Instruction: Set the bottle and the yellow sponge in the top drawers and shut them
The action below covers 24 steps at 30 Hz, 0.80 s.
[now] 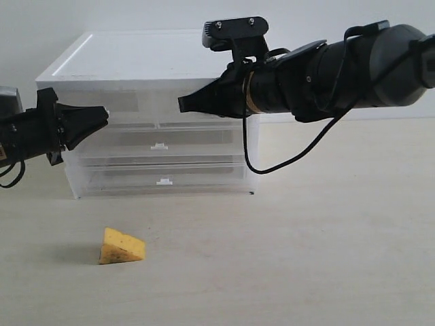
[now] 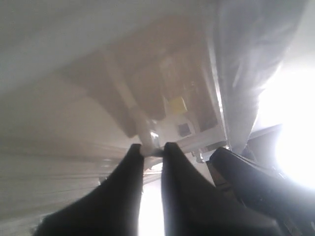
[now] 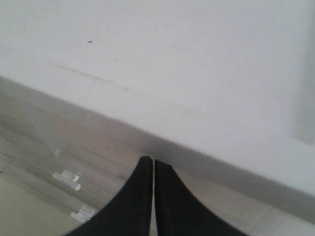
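The yellow sponge point(image 1: 122, 246) lies on the table in front of the cabinet, apart from both arms. The bottle is out of view. The top drawers point(image 1: 136, 102) sit just under the white lid of the translucent cabinet point(image 1: 136, 58). My left gripper point(image 1: 105, 115) reaches in from the left at that row. In the left wrist view my left gripper point(image 2: 152, 148) is shut on a small white tab handle point(image 2: 147, 132) of a top drawer. My right gripper point(image 1: 182, 104) hangs before the top right drawer. In its wrist view my right gripper point(image 3: 153, 161) is shut with nothing in it.
Two full-width clear drawers point(image 1: 160, 178) with white tabs lie below the top row. The right arm's black cable point(image 1: 272, 166) loops down beside the cabinet's right corner. A pale wall stands behind the cabinet, and the wooden table point(image 1: 306, 258) spreads in front.
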Each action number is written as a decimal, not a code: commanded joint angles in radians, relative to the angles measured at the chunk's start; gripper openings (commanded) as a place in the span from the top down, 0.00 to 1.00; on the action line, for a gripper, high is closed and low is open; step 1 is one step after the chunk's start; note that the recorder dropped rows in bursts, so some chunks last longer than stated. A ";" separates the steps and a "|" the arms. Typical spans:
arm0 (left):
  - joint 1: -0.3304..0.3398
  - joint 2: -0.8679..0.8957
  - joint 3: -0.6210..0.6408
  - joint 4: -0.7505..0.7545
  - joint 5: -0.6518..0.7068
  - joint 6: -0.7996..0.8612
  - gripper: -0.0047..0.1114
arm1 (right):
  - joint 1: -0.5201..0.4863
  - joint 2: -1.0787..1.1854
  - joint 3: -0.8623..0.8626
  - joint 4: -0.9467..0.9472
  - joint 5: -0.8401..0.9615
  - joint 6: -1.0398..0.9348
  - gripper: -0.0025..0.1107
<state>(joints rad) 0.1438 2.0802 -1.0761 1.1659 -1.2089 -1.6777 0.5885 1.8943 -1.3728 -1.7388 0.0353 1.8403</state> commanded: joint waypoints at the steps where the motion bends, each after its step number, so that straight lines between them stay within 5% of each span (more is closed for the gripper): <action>1: -0.002 -0.003 -0.005 0.028 -0.012 0.019 0.93 | 0.000 -0.008 -0.024 -0.006 -0.048 -0.007 0.98; 12: -0.002 -0.003 -0.005 -0.003 -0.012 0.004 0.86 | 0.000 -0.008 -0.012 -0.003 -0.167 0.007 0.98; 24: -0.004 -0.006 0.071 0.067 -0.012 0.045 0.93 | 0.000 -0.008 -0.012 -0.005 -0.100 0.003 0.98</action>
<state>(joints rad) 0.1438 2.0780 -1.0245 1.1492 -1.2461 -1.6515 0.5885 1.8943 -1.3871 -1.7390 -0.0778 1.8445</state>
